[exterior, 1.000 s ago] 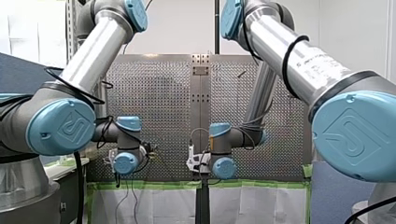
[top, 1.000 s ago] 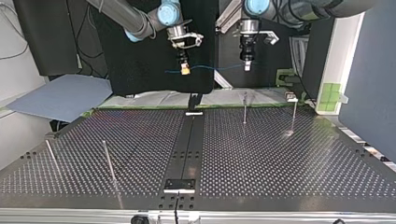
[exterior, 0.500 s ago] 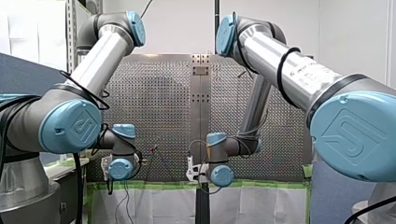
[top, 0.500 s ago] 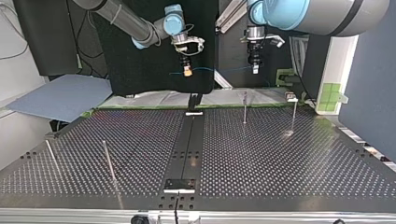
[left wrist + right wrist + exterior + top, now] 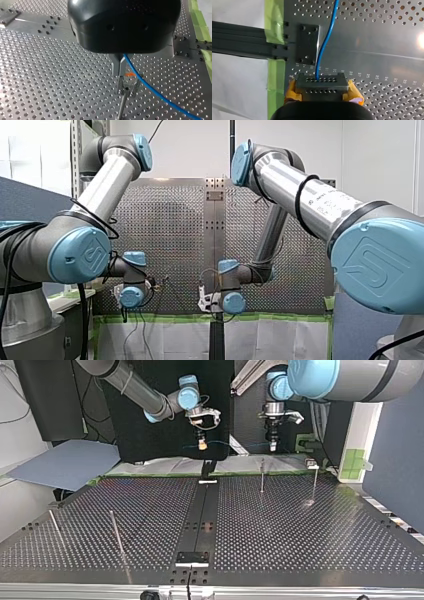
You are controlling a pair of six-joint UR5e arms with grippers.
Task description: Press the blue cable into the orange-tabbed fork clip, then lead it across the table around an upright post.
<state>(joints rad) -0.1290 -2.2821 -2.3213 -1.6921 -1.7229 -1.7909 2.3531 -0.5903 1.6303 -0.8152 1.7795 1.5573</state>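
Note:
In the top view the blue cable (image 5: 235, 445) hangs stretched between my two grippers above the table's far edge. My right gripper (image 5: 201, 444), with yellow pads, is shut on it at that view's left, and my left gripper (image 5: 272, 446) is shut on it further right. In the left wrist view my left gripper (image 5: 120, 72) shows metal fingers closed on the cable (image 5: 155, 93), just above the orange-tabbed fork clip (image 5: 128, 86) on its thin post. In the right wrist view the cable (image 5: 325, 42) runs out of my right gripper (image 5: 318, 79) over the plate.
Thin upright posts stand on the perforated table (image 5: 300, 530): two near the far edge at the top view's right (image 5: 262, 476) (image 5: 315, 484) and two near the front left (image 5: 116, 532) (image 5: 55, 527). A dark centre rail (image 5: 202, 510) divides the plate. Green tape (image 5: 274, 22) lines the far edge.
Both arms have come lower toward the table's far edge and shifted slightly to the top view's right, carrying the cable with them. Both grips are unchanged.

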